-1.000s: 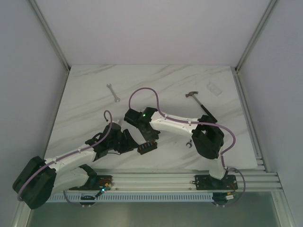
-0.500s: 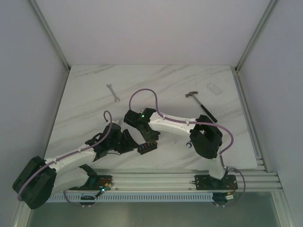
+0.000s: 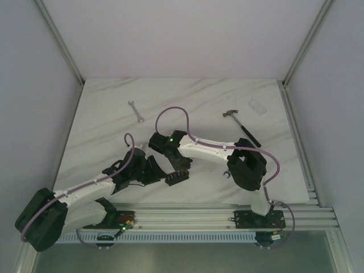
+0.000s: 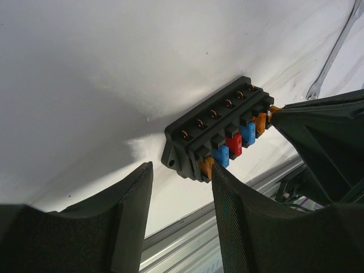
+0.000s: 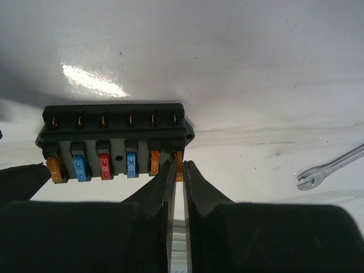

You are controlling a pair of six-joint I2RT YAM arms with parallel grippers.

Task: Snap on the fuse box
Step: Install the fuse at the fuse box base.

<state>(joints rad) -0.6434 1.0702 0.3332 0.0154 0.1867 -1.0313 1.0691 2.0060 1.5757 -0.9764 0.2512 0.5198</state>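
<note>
My right fingers (image 5: pixel 159 190) pinch narrow on the end orange fuse (image 5: pixel 179 172) of the fuse box (image 5: pixel 114 122); left fingers (image 4: pixel 131 216) stand wide (gripping nothing) nearby.

top external: high, behind the arm bases, facing down and forward, far, covers whole white marble-patterned table (image 3: pixel 199 96) | left wrist: low, very near, oblique on one end of black rectangular plastic fuse box (image 4: pixel 219 132) | right wrist: very near, square on fuse box (image 5: pixel 114 142) fuse-row side | shared by all three: fuse box (image 3: pixel 177 177) by table's near edge

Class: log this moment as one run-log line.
fuse box: on table | left gripper: open | right gripper: shut on end orange fuse
</note>
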